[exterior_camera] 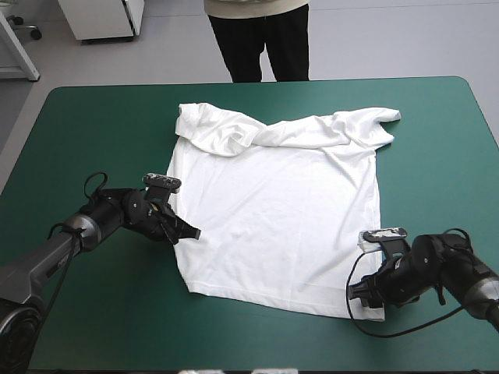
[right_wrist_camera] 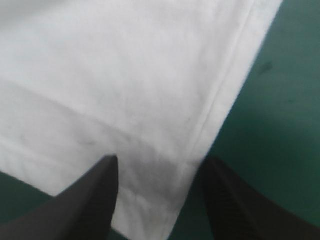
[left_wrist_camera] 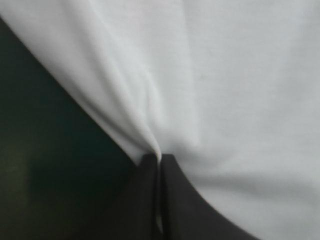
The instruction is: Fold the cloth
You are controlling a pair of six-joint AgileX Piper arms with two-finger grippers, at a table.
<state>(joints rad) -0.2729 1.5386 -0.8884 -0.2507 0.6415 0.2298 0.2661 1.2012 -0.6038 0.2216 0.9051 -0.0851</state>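
Straddling the near hem corner at five o'clock of the white short-sleeved fabric T-shirt [exterior_camera: 281, 202], the right gripper [right_wrist_camera: 161, 160] of two broad black fin-shaped fingers stands open, one finger over cloth, the other over the teal-green table cover [exterior_camera: 93, 125]. It should probably close squarely on that corner before lifting. At nine o'clock, the left gripper [left_wrist_camera: 159, 157] is clamped on the side edge. The shirt lies spread flat mid-table, its shoulder end rumpled at twelve o'clock; matched lifts would likely fold it evenly.
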